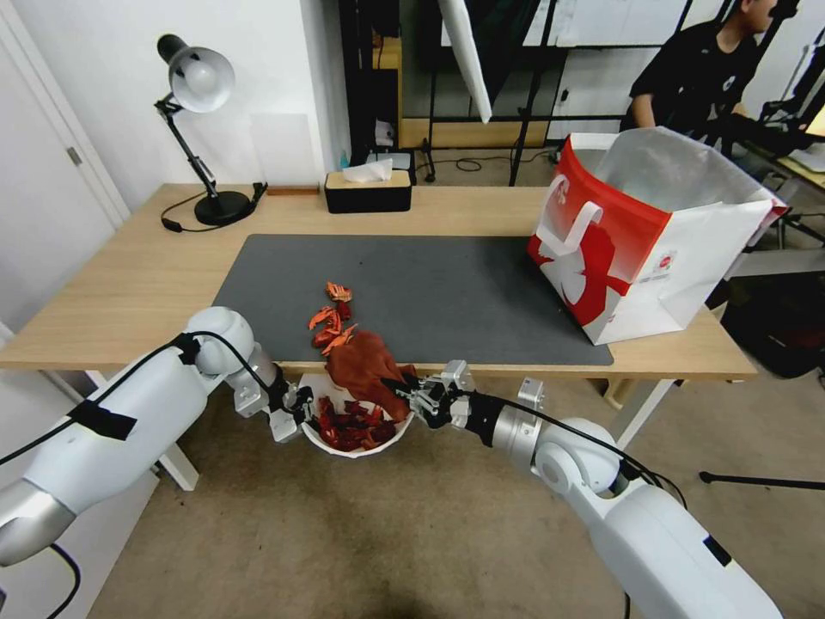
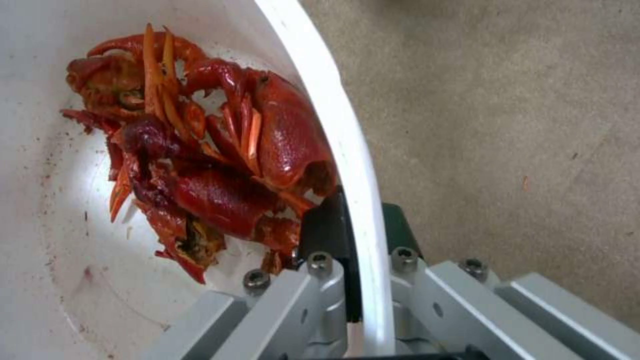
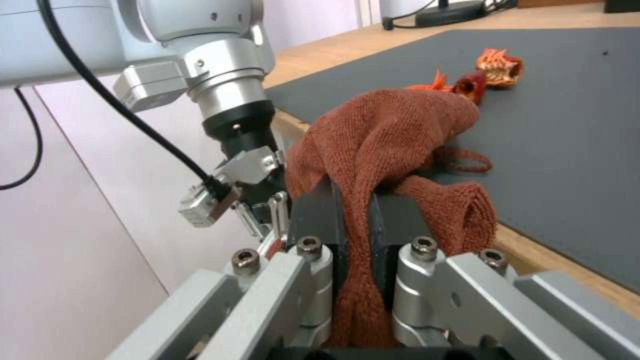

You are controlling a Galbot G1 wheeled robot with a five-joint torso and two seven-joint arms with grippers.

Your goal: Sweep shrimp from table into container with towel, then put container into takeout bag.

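Towel [image 1: 365, 368] in right gripper [image 1: 411, 397] sweeps shrimp [image 1: 333, 322].

Both arms are chunky glossy white shells with brushed silver wrist joints; black cables run loose along them, black tape wraps the left forearm; the silver-grey grippers have dark pads and hex-socket screws.
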